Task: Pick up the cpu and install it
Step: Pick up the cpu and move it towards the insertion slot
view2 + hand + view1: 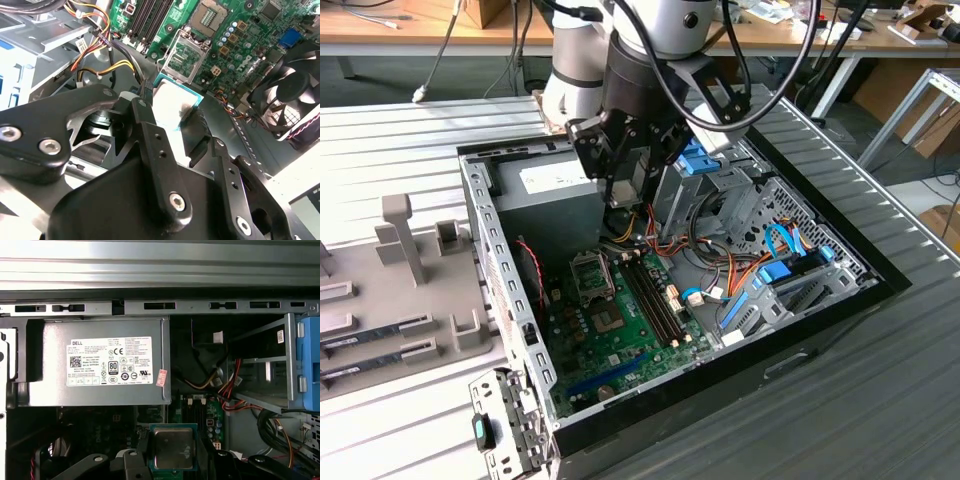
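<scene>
Hand is clamped on the cpu, its two fingers pinching opposite edges. This grip likely keeps the underside untouched and the chip level for seating. The one cpu hangs in the air inside the case, its metal top facing the first wrist view and lying just below the power supply there. It touches nothing but the fingers. Beyond it in the second wrist view lies the green board, where one metal socket frame appears to stand open, presumably to receive the chip. The cpu is near that frame but apart from it, not seated. One fan sits beside the board. The case rests on the ribbed surface.
</scene>
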### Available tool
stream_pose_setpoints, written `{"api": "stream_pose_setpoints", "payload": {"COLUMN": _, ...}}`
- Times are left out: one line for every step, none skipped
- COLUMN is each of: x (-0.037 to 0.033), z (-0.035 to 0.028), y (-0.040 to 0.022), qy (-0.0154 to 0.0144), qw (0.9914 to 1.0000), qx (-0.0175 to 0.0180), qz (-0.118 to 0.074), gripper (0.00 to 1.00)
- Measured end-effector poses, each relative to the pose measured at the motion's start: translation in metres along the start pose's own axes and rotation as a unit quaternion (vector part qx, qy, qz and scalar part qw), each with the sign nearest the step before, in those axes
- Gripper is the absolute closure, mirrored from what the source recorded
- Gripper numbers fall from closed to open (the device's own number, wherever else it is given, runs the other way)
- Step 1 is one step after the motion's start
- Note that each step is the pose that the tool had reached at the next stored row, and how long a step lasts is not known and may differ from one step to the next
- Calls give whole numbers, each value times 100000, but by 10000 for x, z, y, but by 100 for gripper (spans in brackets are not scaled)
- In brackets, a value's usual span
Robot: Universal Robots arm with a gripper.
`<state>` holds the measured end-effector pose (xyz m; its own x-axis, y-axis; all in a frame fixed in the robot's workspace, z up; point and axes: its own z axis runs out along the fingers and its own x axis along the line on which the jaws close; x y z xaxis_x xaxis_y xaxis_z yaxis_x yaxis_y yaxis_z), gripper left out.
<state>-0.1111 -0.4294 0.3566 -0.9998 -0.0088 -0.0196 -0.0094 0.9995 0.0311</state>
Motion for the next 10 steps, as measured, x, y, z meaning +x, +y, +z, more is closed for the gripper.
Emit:
{"api": "stream_pose_setpoints", "payload": {"x": -1, "z": 0, "y": -5, "qy": 0, "qw": 100000, "qx": 0, "qz": 3, "gripper": 53}}
{"api": "stream_pose_setpoints", "payload": {"x": -1, "z": 1, "y": -12, "qy": 1, "qw": 100000, "qx": 3, "qz": -1, "gripper": 53}}
{"api": "stream_pose_setpoints", "payload": {"x": -1, "z": 1, "y": -21, "qy": -2, "qw": 100000, "qx": -1, "qz": 1, "gripper": 53}}
{"api": "stream_pose_setpoints", "payload": {"x": -1, "z": 1, "y": -27, "qy": 1, "qw": 100000, "qx": 1, "qz": 0, "gripper": 53}}
{"api": "stream_pose_setpoints", "payload": {"x": -1, "z": 2, "y": -32, "qy": -1, "qw": 100000, "qx": 0, "qz": 2, "gripper": 53}}
{"api": "stream_pose_setpoints", "payload": {"x": -1, "z": 3, "y": -39, "qy": -3, "qw": 100000, "qx": -4, "qz": 2, "gripper": 53}}
{"api": "stream_pose_setpoints", "payload": {"x": -1, "z": 3, "y": -43, "qy": -3, "qw": 100000, "qx": -5, "qz": 3, "gripper": 53}}
{"api": "stream_pose_setpoints", "payload": {"x": -1, "z": 3, "y": -52, "qy": 0, "qw": 100000, "qx": 0, "qz": 2, "gripper": 53}}
{"api": "stream_pose_setpoints", "payload": {"x": -1, "z": 4, "y": -61, "qy": 0, "qw": 100000, "qx": -1, "qz": 2, "gripper": 53}}
{"api": "stream_pose_setpoints", "payload": {"x": 0, "z": 5, "y": -68, "qy": -3, "qw": 100000, "qx": -3, "qz": 3, "gripper": 53}}
